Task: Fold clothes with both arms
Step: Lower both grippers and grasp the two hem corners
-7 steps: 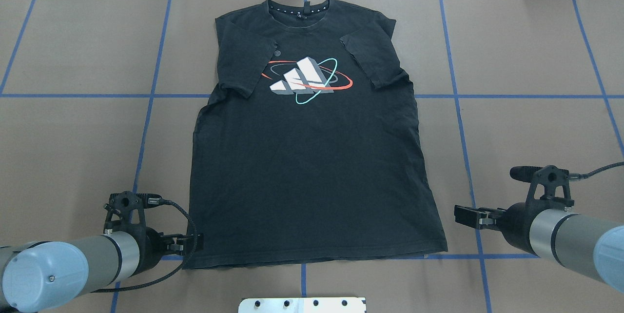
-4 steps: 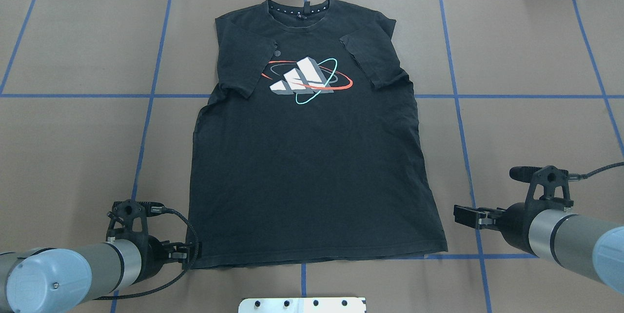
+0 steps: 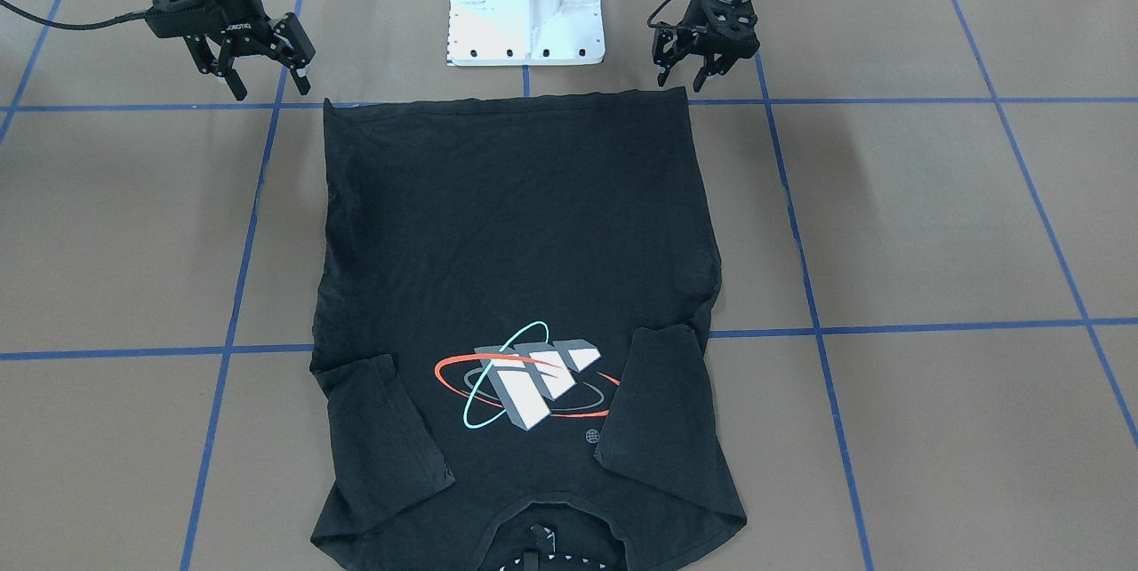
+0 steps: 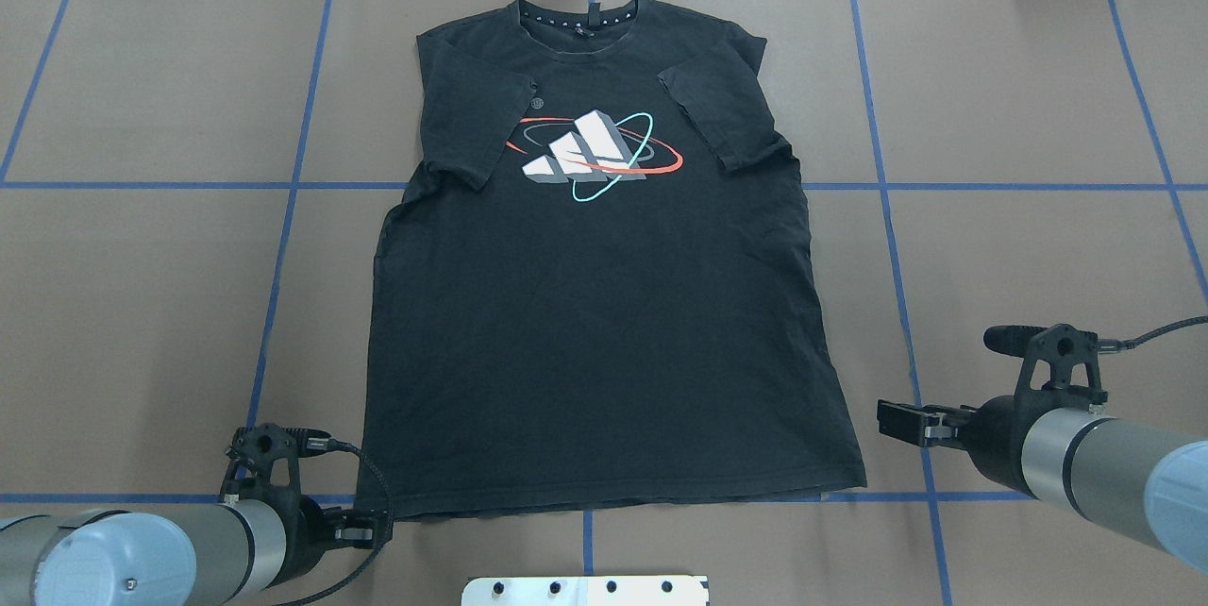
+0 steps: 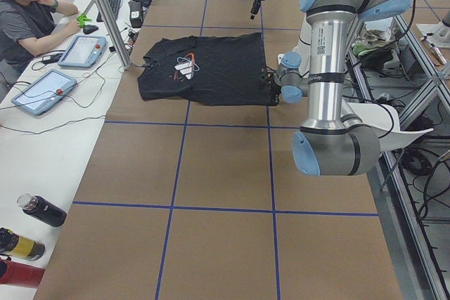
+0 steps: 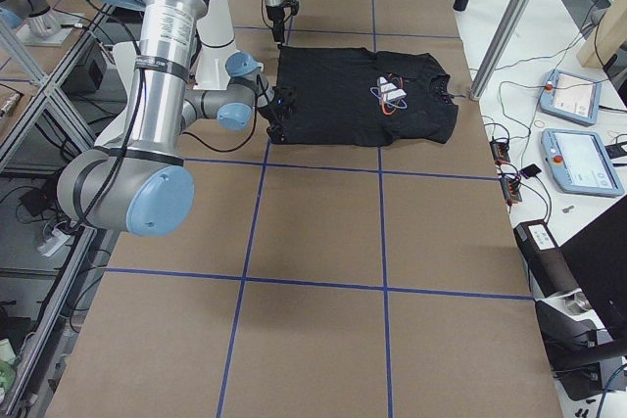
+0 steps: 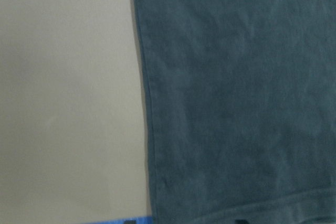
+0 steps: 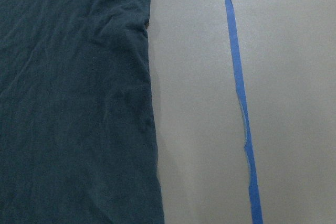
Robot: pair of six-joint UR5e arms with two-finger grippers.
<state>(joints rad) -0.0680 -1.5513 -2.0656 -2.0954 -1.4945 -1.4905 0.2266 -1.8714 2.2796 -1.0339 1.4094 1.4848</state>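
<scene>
The black short-sleeved cotton T-shirt (image 4: 604, 332) lies flat on the brown desk (image 4: 1038, 68), hem toward the robot-side edge. Expect it soft, light and limp, so pinch its hem corners. Your black two-finger left hand (image 3: 683, 82) and right hand (image 3: 271, 89) both gape, empty.

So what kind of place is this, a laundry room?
Probably a robot lab, not a laundry. A left arm and a right arm flank a T-shirt on a table gridded with blue tape, and a person sits at a side bench with tablets.

Black T-shirt (image 4: 604, 323) lies flat, graphic up, sleeves seemingly folded in.
</scene>
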